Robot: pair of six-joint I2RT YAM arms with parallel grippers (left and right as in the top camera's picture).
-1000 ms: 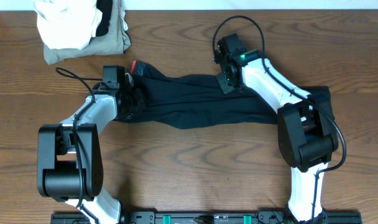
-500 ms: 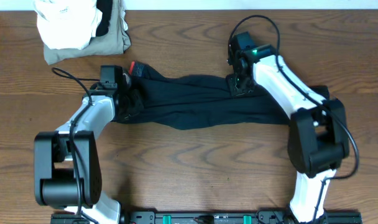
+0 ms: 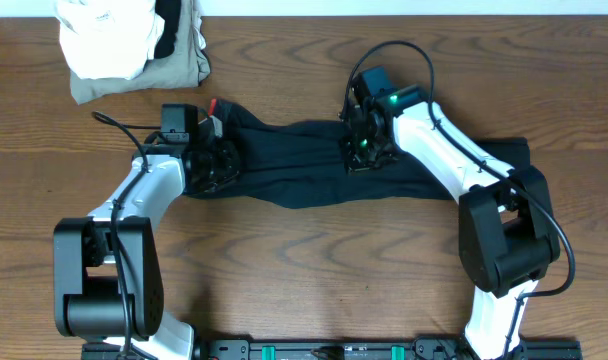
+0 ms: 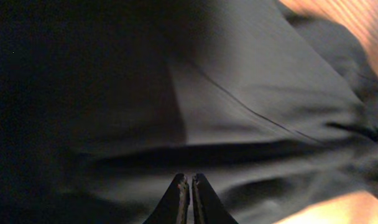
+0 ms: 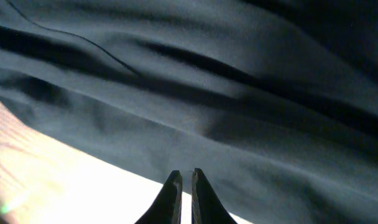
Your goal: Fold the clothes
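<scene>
The clothes (image 3: 294, 165) are a long black garment lying stretched left to right across the table, with a bit of red-orange waistband edge (image 3: 216, 105) showing at the left end. My left gripper (image 3: 216, 165) rests on that left end; in the left wrist view its fingers (image 4: 190, 177) are shut together over dark fabric (image 4: 251, 81). My right gripper (image 3: 359, 152) is over the garment's front half near the middle. In the right wrist view its fingertips (image 5: 184, 173) are closed at the fabric's edge (image 5: 239, 93), with nothing between them.
A white folded cloth (image 3: 104, 35) lies on a khaki-olive folded garment (image 3: 189, 62) at the back left corner. The wooden table (image 3: 304, 260) is bare in front of the garment. The garment's right end (image 3: 514, 155) lies under my right arm.
My right gripper swung right along the garment's upper edge, then came back left and down onto the fabric. My left gripper stayed at the left end.
</scene>
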